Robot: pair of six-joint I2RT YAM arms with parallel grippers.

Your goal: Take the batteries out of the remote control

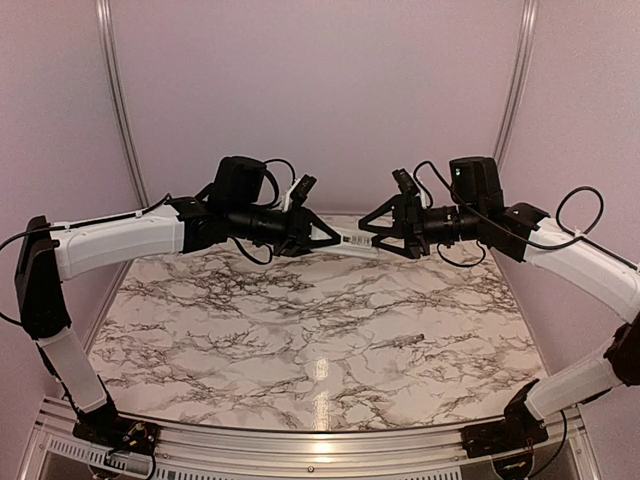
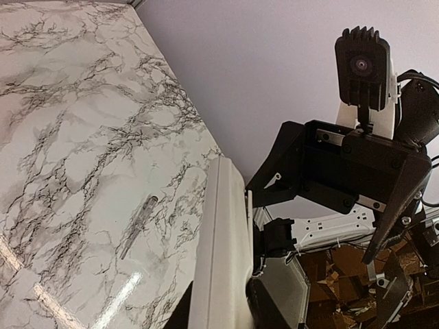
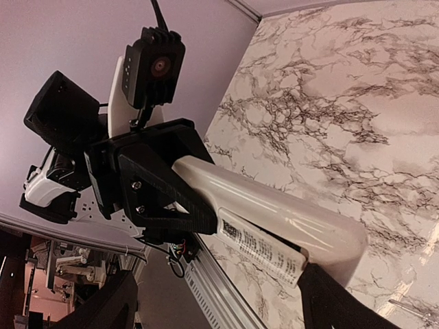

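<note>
White plastic: the remote control is held in the air, roughly level, between the 2 claws. It sits above the near part of the tabletop, well away from the back wall.

Left claw: clenched on the remote's left end. Its wrist view shows dark fingers tight against both sides of the white bar.

Right claw: mostly open. Its wrist view shows its fingers spread wide at the 2 bottom corners. The remote's right end lies just beside the finger at the lower right of that view; contact there cannot be confirmed. A printed label is on the face turned toward that camera.

Room: both arms reach inward from the sides and meet at mid-width. The marble-patterned surface extends beneath the remote toward the near edge. 1 thin grey stick lies flat on it, right of centre, well apart from both claws. Metal posts stand at the rear corners.
</note>
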